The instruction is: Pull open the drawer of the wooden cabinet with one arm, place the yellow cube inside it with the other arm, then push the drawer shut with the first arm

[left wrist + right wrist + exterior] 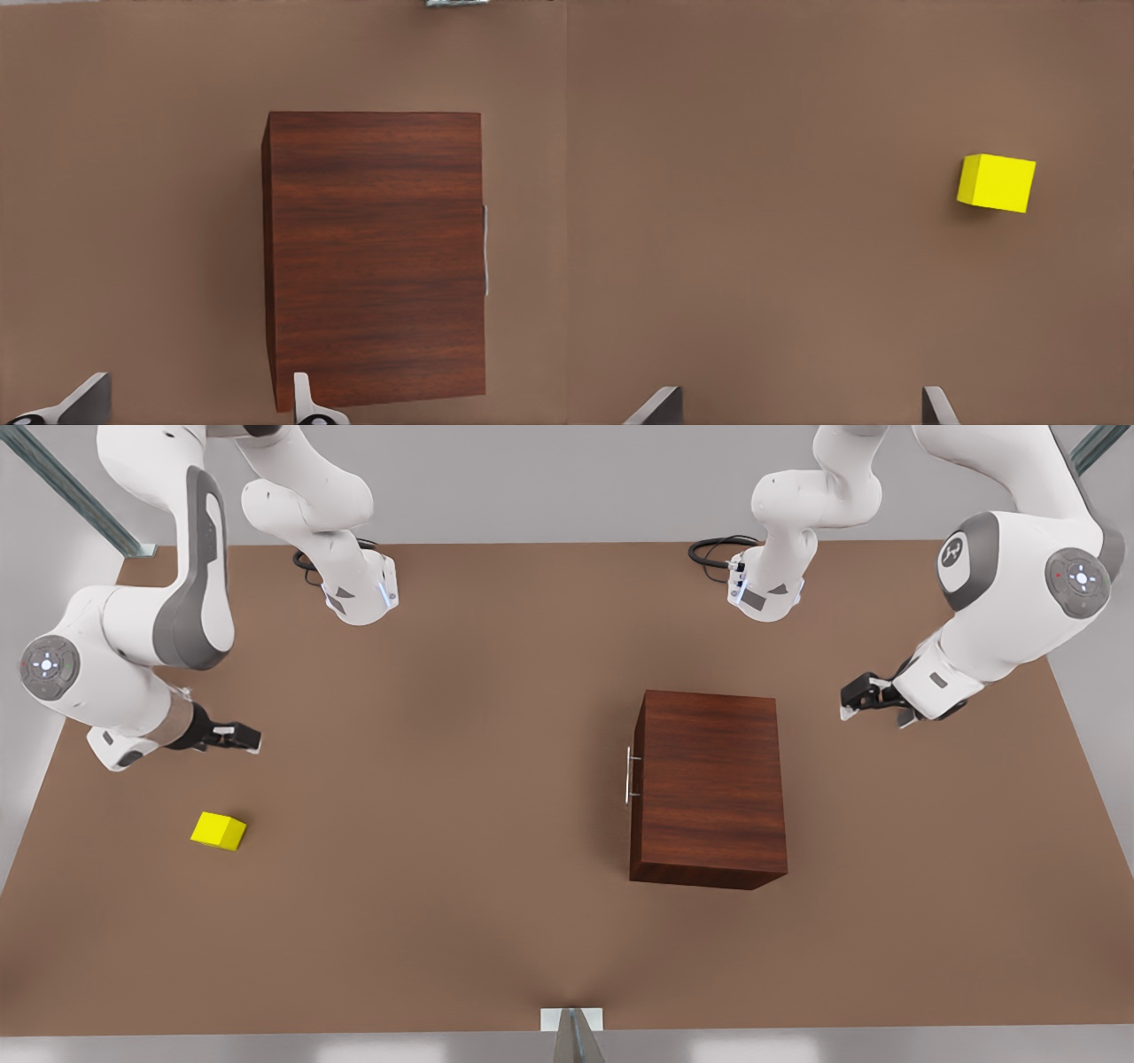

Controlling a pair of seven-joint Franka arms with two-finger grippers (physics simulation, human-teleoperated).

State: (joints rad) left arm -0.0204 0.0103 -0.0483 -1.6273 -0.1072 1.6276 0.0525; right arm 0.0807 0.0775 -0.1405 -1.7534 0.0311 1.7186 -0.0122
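My left gripper [849, 702], fingers apart, hovers beside the boxy dark reddish-brown wooden cabinet [709, 784], opposite its shut drawer's thin silver bar handle [628, 774]. My right gripper [251, 739], also spread, hangs near the small bright yellow cube [219, 831], well apart from the cabinet.

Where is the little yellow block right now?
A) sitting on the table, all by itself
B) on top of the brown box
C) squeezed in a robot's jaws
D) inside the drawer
A: the yellow cube rests on the bare table, apart from the wooden cabinet, with the right gripper open above it and touching nothing.
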